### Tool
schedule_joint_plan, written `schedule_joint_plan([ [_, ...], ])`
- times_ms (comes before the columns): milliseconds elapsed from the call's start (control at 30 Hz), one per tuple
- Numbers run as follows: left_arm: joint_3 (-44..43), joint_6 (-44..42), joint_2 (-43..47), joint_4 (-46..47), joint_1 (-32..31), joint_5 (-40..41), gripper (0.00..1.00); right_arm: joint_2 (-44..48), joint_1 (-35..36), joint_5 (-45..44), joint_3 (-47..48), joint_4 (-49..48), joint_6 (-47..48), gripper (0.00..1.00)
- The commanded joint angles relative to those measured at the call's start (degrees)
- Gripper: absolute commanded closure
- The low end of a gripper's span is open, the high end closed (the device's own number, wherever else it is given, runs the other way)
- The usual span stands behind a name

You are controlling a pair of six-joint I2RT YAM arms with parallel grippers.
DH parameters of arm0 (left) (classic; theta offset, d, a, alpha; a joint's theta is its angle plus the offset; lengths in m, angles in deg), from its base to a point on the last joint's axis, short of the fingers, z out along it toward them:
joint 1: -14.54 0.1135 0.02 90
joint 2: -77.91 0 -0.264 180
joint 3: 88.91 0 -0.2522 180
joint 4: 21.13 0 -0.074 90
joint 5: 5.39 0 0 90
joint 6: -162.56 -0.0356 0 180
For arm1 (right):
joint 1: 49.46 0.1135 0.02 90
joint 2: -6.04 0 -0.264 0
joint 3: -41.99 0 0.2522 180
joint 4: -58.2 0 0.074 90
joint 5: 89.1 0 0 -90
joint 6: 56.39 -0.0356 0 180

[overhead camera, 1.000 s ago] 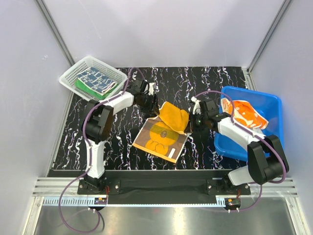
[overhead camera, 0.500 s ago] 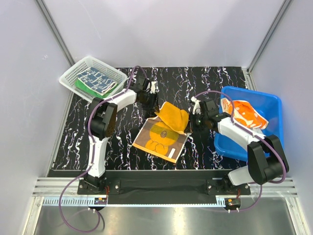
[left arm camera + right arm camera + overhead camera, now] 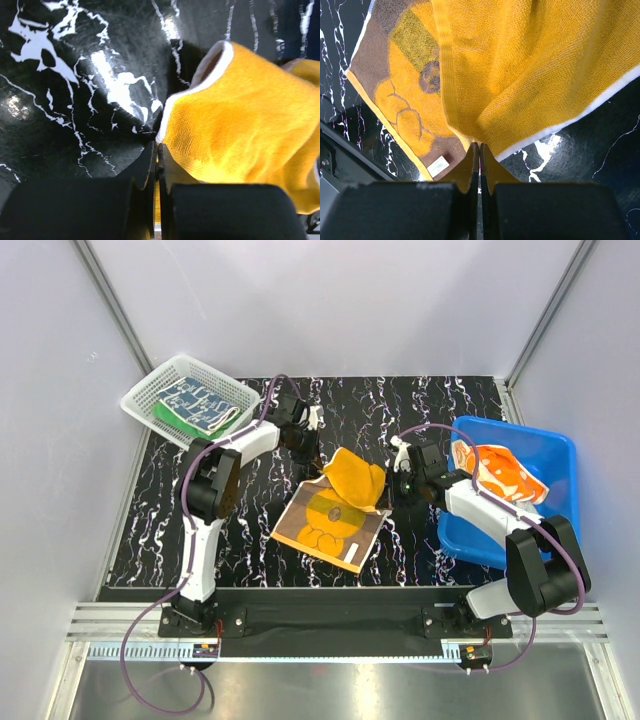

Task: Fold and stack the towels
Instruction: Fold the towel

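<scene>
A brown towel with a yellow bear (image 3: 330,515) lies mid-table, its far half raised in a plain yellow fold (image 3: 358,475). My left gripper (image 3: 311,454) is shut on that fold's white-trimmed left edge (image 3: 172,102), and yellow cloth shows between its fingers (image 3: 150,165). On the other side, my right gripper (image 3: 396,497) is shut on the fold's right corner (image 3: 485,130), above the bear print (image 3: 405,100). A navy patterned towel (image 3: 196,400) lies on a green towel (image 3: 167,418) in the basket. An orange printed towel (image 3: 500,472) sits crumpled in the tub.
The white mesh basket (image 3: 140,400) stands at the table's far left corner. The blue tub (image 3: 560,445) stands at the right edge. The black marbled table top (image 3: 250,530) shows around the brown towel. Grey walls close in the left and right sides.
My left gripper has closed from half open onto the brown towel's edge, after shifting slightly toward it. The right gripper has stayed shut on its corner.
</scene>
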Motion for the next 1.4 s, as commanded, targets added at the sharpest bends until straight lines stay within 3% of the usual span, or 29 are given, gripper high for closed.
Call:
schedule_joint_plan([
  [0, -3.56, 1.32, 1.27, 0.48, 0.04, -4.07, 1.0, 1.16, 0.52, -0.64, 2.41, -2.42, 0.16, 1.0],
  [433, -9.71, 5.27, 9.89, -2.24, 1.44, -2.84, 1.0, 0.81, 0.43, -11.43, 11.63, -2.16, 4.1, 1.0],
  [733, -17.44, 10.36, 6.82, 3.02, 2.67, -2.92, 1.0, -6.22, -1.49, -21.02, 24.47, -3.21, 8.77, 1.0],
  [1067, -27.38, 10.03, 3.47, 5.93, 3.99, -1.35, 1.0, -11.58, -3.78, -21.92, 30.89, -7.26, 11.23, 1.0],
  [1167, -26.42, 9.41, 4.09, 4.53, 3.99, -1.43, 1.0, -10.36, -3.78, -19.37, 29.93, -5.51, 11.5, 1.0],
  [1367, -15.61, 8.18, 11.2, -0.56, 4.08, 0.67, 1.0, -4.65, -3.78, -15.67, 24.13, 0.98, 10.36, 1.0],
])
